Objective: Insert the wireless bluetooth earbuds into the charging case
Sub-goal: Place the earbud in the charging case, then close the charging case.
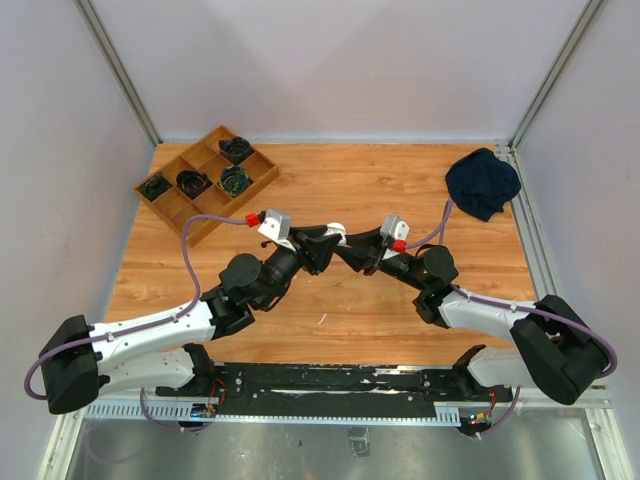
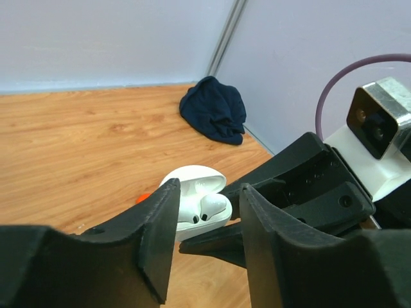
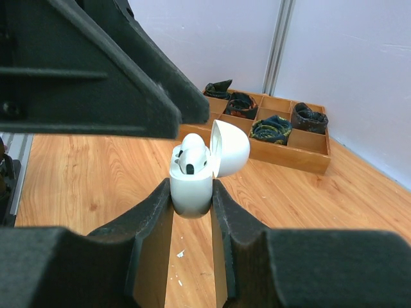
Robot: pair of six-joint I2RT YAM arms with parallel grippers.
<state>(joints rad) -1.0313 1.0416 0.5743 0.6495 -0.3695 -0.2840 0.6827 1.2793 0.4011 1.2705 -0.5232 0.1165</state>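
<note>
Clamping a small white case (image 3: 191, 183) by its sides, the right gripper (image 3: 191, 199) holds it upright above the wooden table (image 1: 330, 180), mid-board, where the two arms meet. The case is glossy and rounded, and its domed lid (image 3: 231, 149) is hinged back and standing open. White earbuds (image 3: 192, 153) sit inside the case, smooth and bean-like with small dark spots on them. From the right wrist, one bud's rounded top rises just above the rim. The left gripper (image 2: 209, 192) hangs close beside the case with its jaws parted, and nothing can be seen between them. A wooden tray (image 1: 205, 178) of compartments with dark bundles in them lies at the far left corner. A dark blue cloth (image 1: 482, 182) lies crumpled at the far right edge.
</note>
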